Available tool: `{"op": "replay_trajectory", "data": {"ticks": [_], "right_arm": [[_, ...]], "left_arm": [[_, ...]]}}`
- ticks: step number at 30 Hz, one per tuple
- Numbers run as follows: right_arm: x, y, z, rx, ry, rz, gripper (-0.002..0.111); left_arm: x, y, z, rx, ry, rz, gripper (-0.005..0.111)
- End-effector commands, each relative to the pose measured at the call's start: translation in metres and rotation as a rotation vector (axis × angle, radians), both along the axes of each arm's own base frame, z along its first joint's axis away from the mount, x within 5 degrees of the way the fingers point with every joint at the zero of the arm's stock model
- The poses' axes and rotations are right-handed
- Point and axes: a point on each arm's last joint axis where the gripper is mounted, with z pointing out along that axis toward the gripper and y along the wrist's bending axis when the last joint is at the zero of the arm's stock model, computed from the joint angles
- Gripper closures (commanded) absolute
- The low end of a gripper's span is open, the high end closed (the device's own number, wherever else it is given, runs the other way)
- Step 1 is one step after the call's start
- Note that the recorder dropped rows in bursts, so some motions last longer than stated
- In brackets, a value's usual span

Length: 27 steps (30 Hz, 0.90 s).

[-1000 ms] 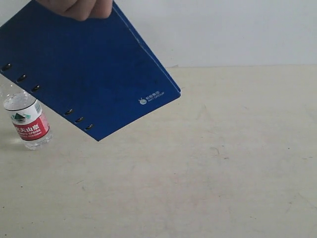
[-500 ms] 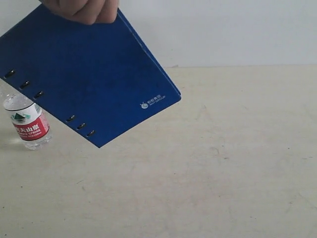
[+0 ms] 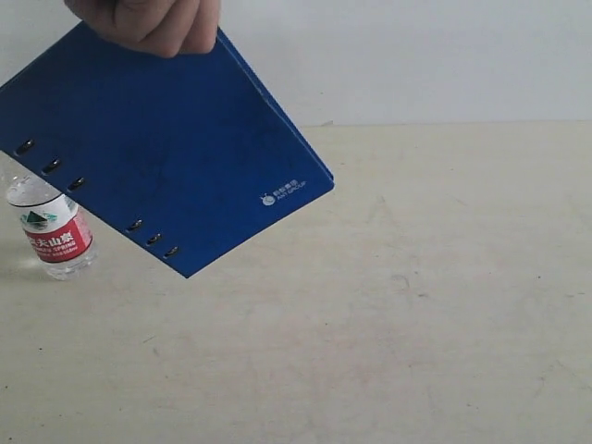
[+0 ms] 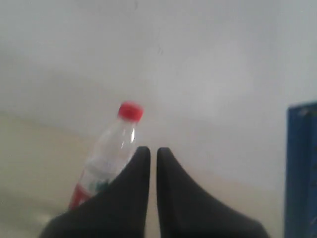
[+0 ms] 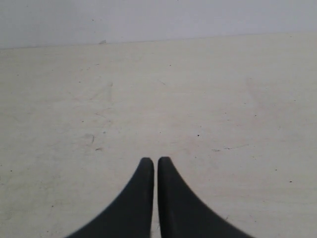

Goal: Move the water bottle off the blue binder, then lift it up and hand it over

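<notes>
A human hand (image 3: 148, 23) holds the blue binder (image 3: 166, 153) tilted in the air at the upper left of the exterior view; a strip of the blue binder (image 4: 302, 171) shows in the left wrist view. The water bottle (image 3: 51, 231) stands upright on the table at the far left, its top hidden behind the binder. In the left wrist view the water bottle (image 4: 111, 153) with its red cap stands beyond my left gripper (image 4: 153, 150), which is shut and holds nothing. My right gripper (image 5: 156, 160) is shut over bare table. Neither gripper shows in the exterior view.
The beige table (image 3: 398, 305) has scuffs and small marks. A white wall (image 3: 435, 55) runs behind the table's far edge.
The hand has lowered the binder slightly and shifted it a little to the right. The bottle has not moved.
</notes>
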Motion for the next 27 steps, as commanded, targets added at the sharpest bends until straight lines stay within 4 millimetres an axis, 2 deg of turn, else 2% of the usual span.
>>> {"op": "replay_trajectory", "data": {"ticks": [1,7,9,13,16,27], "right_arm": [[0.0000,0.0000,-0.0003,0.003,-0.008,-0.001,0.108],[0.0000,0.0000,-0.0003,0.003,-0.008,-0.001,0.108],[0.0000,0.0000,-0.0003,0.003,-0.008,-0.001,0.108],[0.0000,0.0000,-0.0003,0.005,-0.008,-0.001,0.108],[0.0000,0.0002,-0.0003,0.011,-0.007,-0.001,0.108],[0.0000,0.0001,-0.0003,0.012,-0.007,-0.002,0.108]], "left_arm": [[-0.0033,0.0061,-0.0348,0.088,0.365,0.058,0.102],[-0.0031,0.0059,-0.0343,0.343,0.379,0.031,0.102],[-0.0031,0.0057,-0.0343,0.339,0.378,0.030,0.102],[-0.0032,0.0032,-0.0357,0.223,0.384,0.028,0.102],[-0.0035,0.0051,-0.0357,0.223,0.390,0.069,0.102],[-0.0029,0.0028,-0.0345,0.281,0.374,0.021,0.102]]}}
